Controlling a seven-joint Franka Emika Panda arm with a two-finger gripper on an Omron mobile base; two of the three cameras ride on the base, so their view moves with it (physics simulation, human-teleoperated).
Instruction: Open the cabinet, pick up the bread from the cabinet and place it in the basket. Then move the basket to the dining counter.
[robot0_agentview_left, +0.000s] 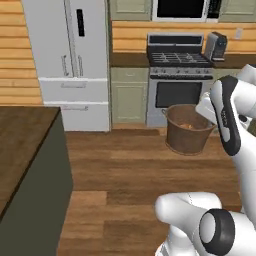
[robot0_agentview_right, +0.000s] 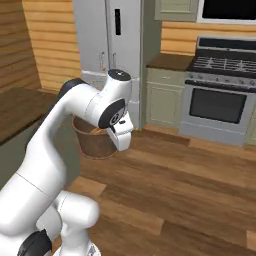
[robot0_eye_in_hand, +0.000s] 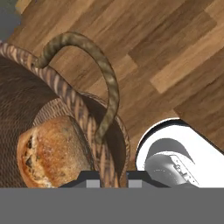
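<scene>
Right up against the lens in the left base view is the robot's own white arm (robot0_agentview_left: 227, 117), climbing out of the lower right corner and bending over toward the basket (robot0_agentview_left: 187, 131). That basket hangs clear of the wood floor (robot0_agentview_left: 130, 165), out in front of the steel oven (robot0_agentview_left: 180, 85), and you can just make out something tan inside it, which is the bread (robot0_agentview_left: 189, 125). Along the left edge sits the dining counter (robot0_agentview_left: 22, 140), dark brown top over a plain grey-green side, well apart from the basket. A big grey fridge (robot0_agentview_left: 70, 60) stands at the back left, and a coffee machine sits on the back worktop to the right of the hob.

Over in the right base view the arm comes up from the lower left, and its wrist covers most of the basket (robot0_agentview_right: 95, 142), so just the woven wall and a bit of rim poke out under it. A strip of the dining counter (robot0_agentview_right: 20, 107) shows at the left edge. Fridge and oven sit behind.

Hand view is the good one: the gripper (robot0_eye_in_hand: 107, 180) is clamped tight on the basket's rim (robot0_eye_in_hand: 70, 98), one dark tip on each side of the weave, right at the bottom of the picture. The thin looped handle (robot0_eye_in_hand: 103, 65) arcs up above the rim. Bread (robot0_eye_in_hand: 52, 151) lies on the basket's bottom, crusty and golden-brown, tucked against the inner wall just left of the pinched rim.
</scene>
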